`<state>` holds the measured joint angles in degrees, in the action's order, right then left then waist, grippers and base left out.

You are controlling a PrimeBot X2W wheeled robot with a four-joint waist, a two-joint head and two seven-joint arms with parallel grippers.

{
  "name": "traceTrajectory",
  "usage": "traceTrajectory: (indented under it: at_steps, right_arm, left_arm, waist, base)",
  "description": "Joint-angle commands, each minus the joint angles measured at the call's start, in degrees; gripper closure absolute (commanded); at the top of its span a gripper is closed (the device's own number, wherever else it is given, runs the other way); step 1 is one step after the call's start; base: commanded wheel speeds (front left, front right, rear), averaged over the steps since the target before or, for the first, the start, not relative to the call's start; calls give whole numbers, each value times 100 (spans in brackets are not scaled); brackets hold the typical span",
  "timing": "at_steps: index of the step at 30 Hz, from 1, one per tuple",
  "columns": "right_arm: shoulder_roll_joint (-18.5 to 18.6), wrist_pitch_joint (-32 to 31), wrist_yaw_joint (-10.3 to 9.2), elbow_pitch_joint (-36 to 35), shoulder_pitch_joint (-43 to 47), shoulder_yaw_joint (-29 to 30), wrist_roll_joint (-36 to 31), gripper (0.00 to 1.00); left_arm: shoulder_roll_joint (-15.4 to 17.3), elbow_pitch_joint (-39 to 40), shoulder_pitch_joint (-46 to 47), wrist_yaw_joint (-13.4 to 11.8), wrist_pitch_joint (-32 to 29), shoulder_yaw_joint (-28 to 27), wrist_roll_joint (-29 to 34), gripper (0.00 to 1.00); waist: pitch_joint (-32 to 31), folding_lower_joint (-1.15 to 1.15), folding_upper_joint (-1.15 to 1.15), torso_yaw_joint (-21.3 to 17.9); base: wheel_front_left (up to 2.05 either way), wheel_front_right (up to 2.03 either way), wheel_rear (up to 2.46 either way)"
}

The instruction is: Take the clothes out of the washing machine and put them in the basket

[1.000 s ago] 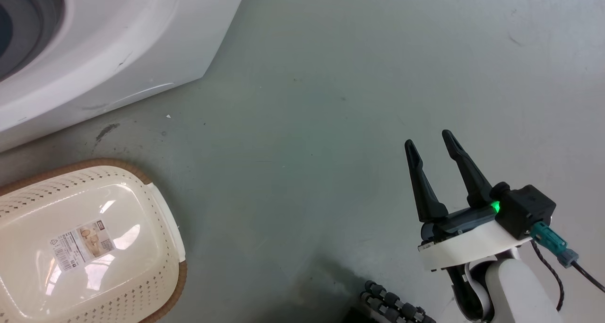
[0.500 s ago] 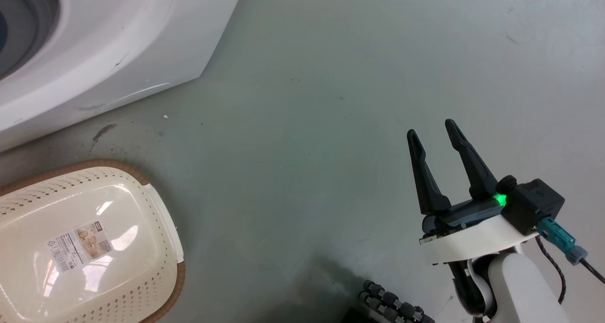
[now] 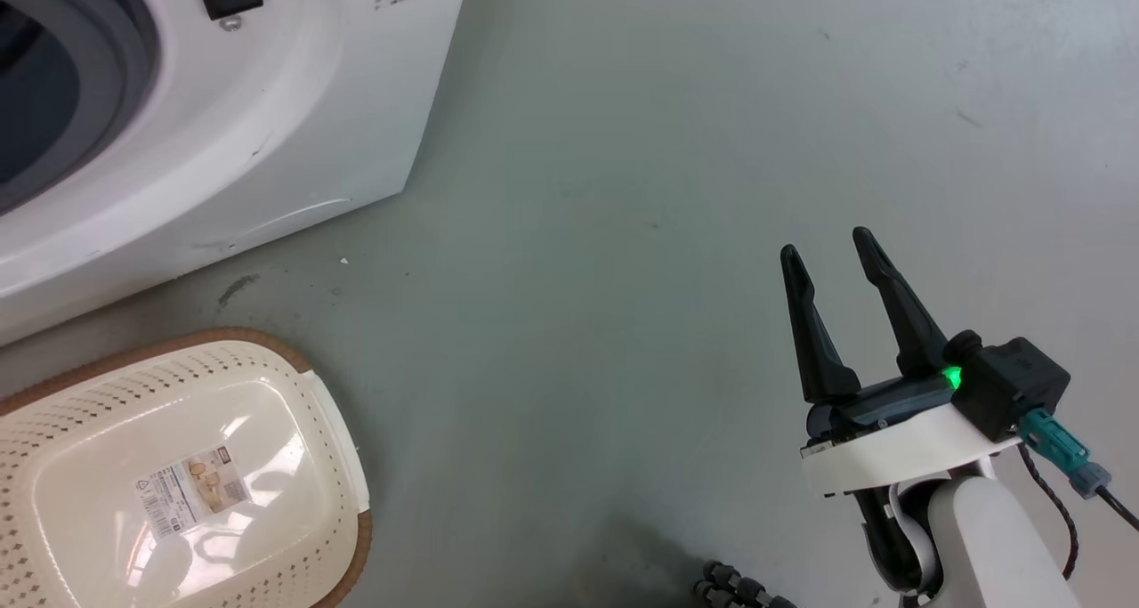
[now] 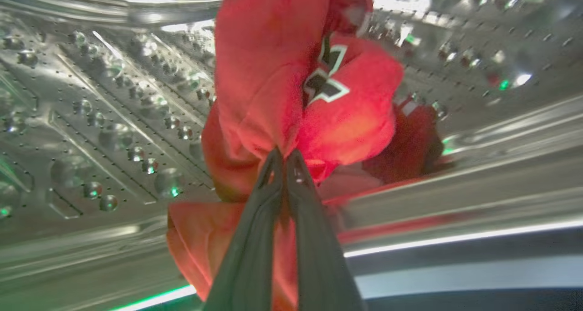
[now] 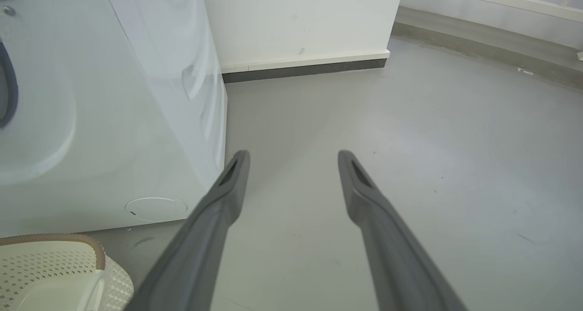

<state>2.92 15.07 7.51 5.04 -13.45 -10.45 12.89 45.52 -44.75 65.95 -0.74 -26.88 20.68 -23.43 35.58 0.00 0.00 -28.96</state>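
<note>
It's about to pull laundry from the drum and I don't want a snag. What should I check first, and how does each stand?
1. Left tool shut on clothes: ok.
2. Clothes free of the drum: cannot tell.
3. Basket upright, beside washer: ok.
4. Right tool open, apart from washer and basket: ok.

head: down at floor [image 3: 623, 190] | left wrist: close inside drum [image 4: 114, 119] | right wrist: low | shared: basket [image 3: 89, 393], washing machine [image 3: 294, 127]
</note>
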Motion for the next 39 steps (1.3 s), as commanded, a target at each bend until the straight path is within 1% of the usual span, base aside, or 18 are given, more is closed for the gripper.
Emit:
traceTrajectory:
  at_steps: [1,4,7,14,19,23,26,31,39]
  right_arm:
    - [-7,11,-4,8,50,30,-29,0]
    - [-7,11,-4,76,63,42,-77,0]
    - [-7,10,-4,125,112,79,-136,0]
    - [-7,11,-4,255,270,232,-307,0]
    - [-7,11,-4,336,425,369,-422,0]
    - [-7,-34,-4,327,489,442,-532,0]
    - [-6,-109,-4,293,578,510,-602,0]
    - [-7,-250,-4,205,704,616,-673,0]
    - [-7,-450,-4,-2,950,771,-727,0]
  left_arm:
    - [-91,-38,-147,-60,188,-43,-62,100]
    - [-265,-156,-402,-132,596,-111,-172,100]
    - [-377,-283,-641,-125,1008,-166,-263,100]
    - [-700,-554,-1135,-188,2203,-230,-366,100]
    - [-977,-734,-1414,-183,3061,-240,-403,100]
    - [-1180,-880,-1535,-149,3530,-246,-464,100]
    - [-1339,-958,-1606,-90,3803,-241,-506,100]
    - [-1538,-936,-1739,-31,4070,-248,-564,100]
    - [-1772,-362,-2053,-85,4208,-316,-503,100]
  waist:
    - [-152,0,0,69]
    - [-352,0,0,131]
    - [-557,0,0,199]
    - [-1144,0,0,431]
    - [-1571,0,0,644]
    - [-1825,0,0,797]
    - [-2030,0,0,907]
    - [-2319,0,0,1062]
    - [-2664,0,0,1370]
  base:
    - [0,0,0]
    - [0,0,0]
    - [0,0,0]
    - [0,0,0]
    - [0,0,0]
    - [0,0,0]
    - [0,0,0]
    - [0,0,0]
    - [0,0,0]
